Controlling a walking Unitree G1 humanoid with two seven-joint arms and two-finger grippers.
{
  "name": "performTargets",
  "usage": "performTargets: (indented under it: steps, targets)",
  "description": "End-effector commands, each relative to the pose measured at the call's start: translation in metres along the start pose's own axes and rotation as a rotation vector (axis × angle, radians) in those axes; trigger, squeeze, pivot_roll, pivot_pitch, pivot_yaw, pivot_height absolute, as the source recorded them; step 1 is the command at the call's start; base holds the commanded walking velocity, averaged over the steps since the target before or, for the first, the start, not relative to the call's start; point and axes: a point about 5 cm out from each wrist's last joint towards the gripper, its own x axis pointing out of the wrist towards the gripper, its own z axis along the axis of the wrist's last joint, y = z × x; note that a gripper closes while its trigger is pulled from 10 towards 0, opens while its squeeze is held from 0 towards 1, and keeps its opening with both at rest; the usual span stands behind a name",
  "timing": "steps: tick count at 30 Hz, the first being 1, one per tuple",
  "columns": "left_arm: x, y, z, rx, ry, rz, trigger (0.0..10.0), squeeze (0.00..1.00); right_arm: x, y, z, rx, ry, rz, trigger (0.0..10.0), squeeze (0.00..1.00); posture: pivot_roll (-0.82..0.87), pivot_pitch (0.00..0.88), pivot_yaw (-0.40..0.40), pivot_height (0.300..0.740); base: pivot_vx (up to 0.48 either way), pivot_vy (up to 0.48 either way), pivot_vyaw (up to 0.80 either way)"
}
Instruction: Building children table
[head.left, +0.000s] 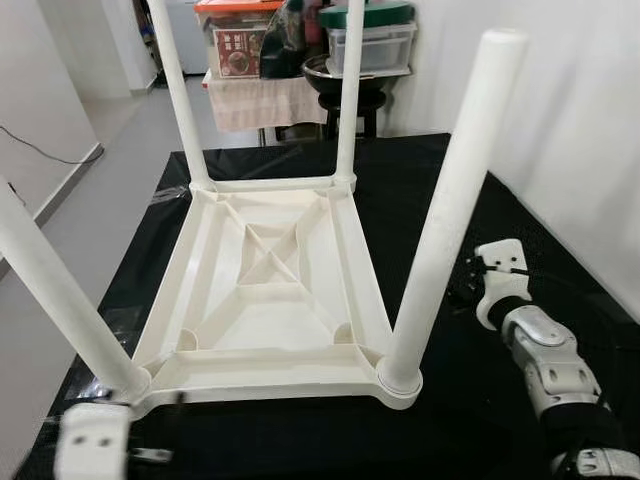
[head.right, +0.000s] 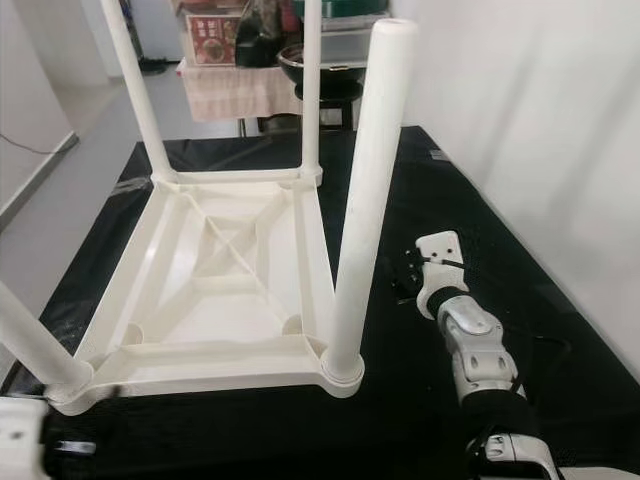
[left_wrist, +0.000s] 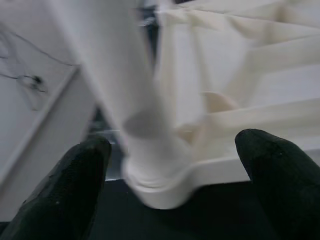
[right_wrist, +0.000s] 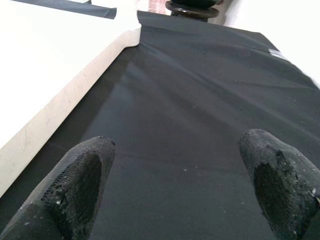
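Note:
A white plastic children's table (head.left: 270, 290) lies upside down on a black cloth (head.left: 470, 430). Four white legs stand up from its corners: far left (head.left: 180, 90), far right (head.left: 348, 90), near right (head.left: 450, 200) and near left (head.left: 55, 290). My left gripper (left_wrist: 175, 142) is at the near left corner, open, with its black fingers (left_wrist: 70, 190) on either side of that leg's base (left_wrist: 155, 165) and apart from it. Low over the cloth, my right gripper (head.right: 405, 272) is open and empty, just right of the table's side edge (right_wrist: 60, 100).
The black cloth ends at grey floor (head.left: 90, 200) on the left, where a cable (head.left: 40, 145) runs. A white wall (head.left: 580, 120) stands close on the right. Behind the cloth are a cloth-draped shelf with storage boxes (head.left: 245, 45) and a black stool (head.left: 345, 100).

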Motion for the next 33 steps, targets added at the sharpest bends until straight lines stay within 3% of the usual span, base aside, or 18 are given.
performTargets:
  steps: [1,11,12,15,17,19,21,29,33]
  targets:
    - [-0.001,0.007,-0.004,0.032,0.002,0.058,10.0,0.00,0.002,0.000,0.004,-0.017,-0.014,0.006,10.0,0.00,0.00,0.000,-0.011,0.740,0.000,0.000,0.00]
    - [0.007,0.018,0.001,0.034,-0.043,0.155,10.0,0.00,0.003,0.001,0.002,-0.019,-0.008,0.006,10.0,0.00,0.00,0.000,-0.014,0.740,0.000,0.000,0.00]
    - [0.013,0.023,0.001,0.016,-0.053,0.170,10.0,0.00,0.003,0.000,0.003,-0.017,-0.012,-0.001,10.0,0.00,0.00,0.000,-0.016,0.740,0.000,0.000,0.00]
    - [0.019,0.026,0.000,-0.014,-0.061,0.160,10.0,0.00,0.003,0.000,0.004,-0.016,-0.018,-0.005,10.0,0.00,0.00,0.000,-0.018,0.740,0.000,0.000,0.00]
    - [0.033,0.028,-0.005,-0.074,-0.070,0.100,10.0,0.00,0.003,0.002,0.008,0.001,-0.040,0.003,10.0,0.00,-0.02,0.000,-0.008,0.740,0.000,0.000,0.00]
    - [0.033,0.028,-0.005,-0.074,-0.070,0.100,10.0,0.00,0.003,0.002,0.008,0.001,-0.040,0.003,10.0,0.00,-0.02,0.000,-0.008,0.740,0.000,0.000,0.00]
    - [0.046,0.029,-0.004,-0.124,-0.092,0.081,10.0,0.00,0.001,0.004,0.013,0.028,-0.075,0.030,10.0,0.00,-0.03,0.000,-0.003,0.740,0.000,0.000,0.00]
    - [0.051,0.028,-0.005,-0.145,-0.098,0.069,10.0,0.00,-0.002,0.002,0.020,0.048,-0.113,0.058,10.0,0.00,-0.04,0.000,0.000,0.740,0.000,0.000,0.00]
    - [0.059,0.016,-0.006,-0.183,-0.094,-0.036,10.0,0.00,-0.010,-0.004,0.036,0.133,-0.202,0.124,10.0,0.00,-0.04,0.000,-0.002,0.740,0.000,0.000,0.00]
